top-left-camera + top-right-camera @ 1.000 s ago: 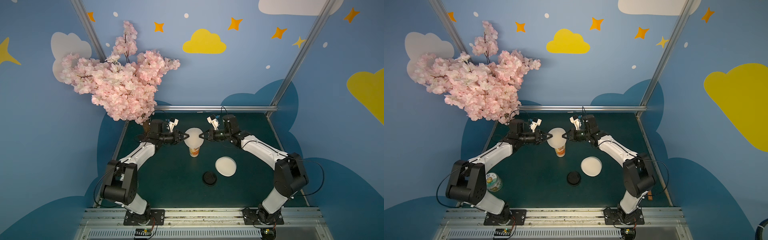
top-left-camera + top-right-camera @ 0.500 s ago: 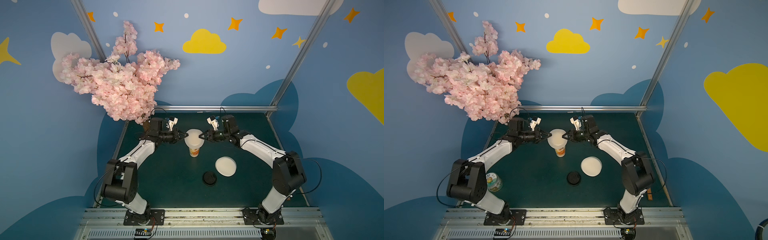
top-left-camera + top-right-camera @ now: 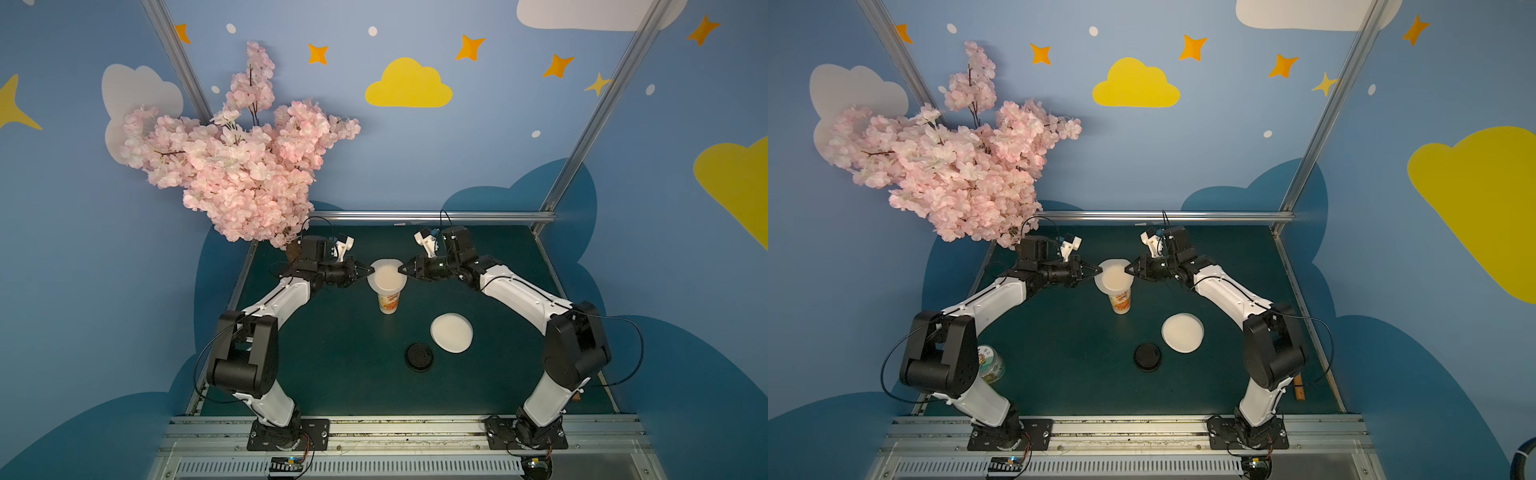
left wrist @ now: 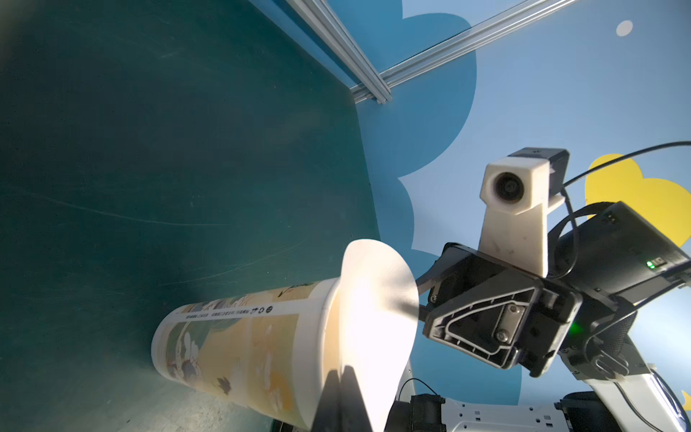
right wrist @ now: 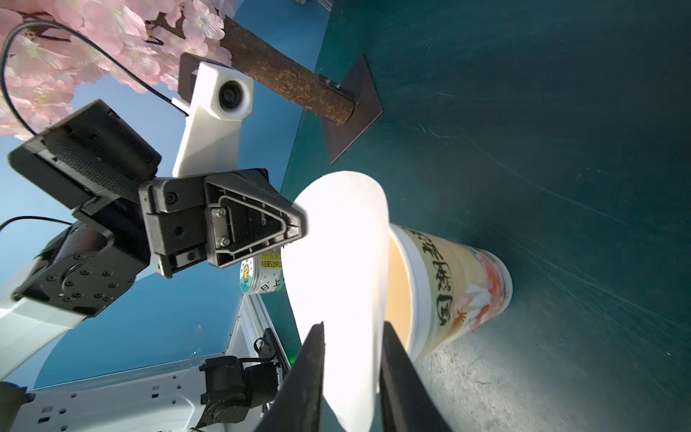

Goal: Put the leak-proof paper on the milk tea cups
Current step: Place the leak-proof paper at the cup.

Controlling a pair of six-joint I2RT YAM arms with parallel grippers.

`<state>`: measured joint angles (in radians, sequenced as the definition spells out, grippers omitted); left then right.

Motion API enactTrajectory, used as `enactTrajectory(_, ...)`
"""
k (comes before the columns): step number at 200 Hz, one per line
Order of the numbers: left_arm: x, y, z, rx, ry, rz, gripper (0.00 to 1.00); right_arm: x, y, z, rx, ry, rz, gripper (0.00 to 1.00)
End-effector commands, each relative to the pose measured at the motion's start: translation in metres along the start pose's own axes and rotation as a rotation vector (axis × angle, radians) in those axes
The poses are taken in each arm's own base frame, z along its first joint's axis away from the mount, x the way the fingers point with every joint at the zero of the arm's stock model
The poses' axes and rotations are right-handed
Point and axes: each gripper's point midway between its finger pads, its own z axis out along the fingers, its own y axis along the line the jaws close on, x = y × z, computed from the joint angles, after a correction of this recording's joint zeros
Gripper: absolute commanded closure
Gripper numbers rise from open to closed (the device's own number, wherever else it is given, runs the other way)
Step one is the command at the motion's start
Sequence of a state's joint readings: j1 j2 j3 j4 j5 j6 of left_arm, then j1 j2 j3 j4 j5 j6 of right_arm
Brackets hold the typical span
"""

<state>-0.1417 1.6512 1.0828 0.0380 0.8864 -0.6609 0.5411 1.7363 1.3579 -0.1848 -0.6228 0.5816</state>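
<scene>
Top views both show the dark green table (image 3: 332,365) with the milk tea cup (image 3: 389,302) standing upright near its middle. Over the cup's mouth hangs the leak-proof paper (image 3: 386,275), tilted rather than flat; in the right wrist view a gap shows between it and the rim. The left end effector (image 3: 371,271) is clamped tight on the paper's edge on the left arm's side. At the opposite edge the right end effector (image 3: 401,270) has its jaws parted narrowly, and the paper's edge lies loose between them.
</scene>
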Motion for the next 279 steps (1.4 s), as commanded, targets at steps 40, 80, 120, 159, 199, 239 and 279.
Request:
enactTrajectory(40,-0.003,-0.003,0.001,0.013,0.019,0.001,0.91,-0.005,-0.012,-0.009,0.093,-0.015,-0.031,0.64)
enactTrajectory(80,-0.001,-0.006,0.0,0.024,0.024,0.006,0.88,-0.005,-0.012,-0.013,0.112,-0.02,-0.045,0.61)
enactTrajectory(120,0.002,-0.005,0.0,0.015,0.033,0.004,0.82,-0.005,-0.011,-0.018,0.128,-0.026,-0.056,0.56)
enactTrajectory(159,0.003,-0.005,-0.002,0.002,0.031,0.007,0.75,-0.007,-0.008,-0.033,0.179,-0.053,-0.089,0.3)
enactTrajectory(199,-0.001,-0.012,-0.007,-0.003,0.017,0.028,0.59,0.0,-0.006,-0.057,0.284,-0.086,-0.142,0.14)
enactTrajectory(239,-0.003,-0.016,-0.012,-0.012,0.005,0.04,0.35,0.05,-0.018,-0.073,0.432,-0.05,-0.201,0.12)
enactTrajectory(279,-0.004,-0.009,-0.026,-0.051,-0.034,0.031,0.19,0.138,-0.04,-0.077,0.569,0.088,-0.258,0.12)
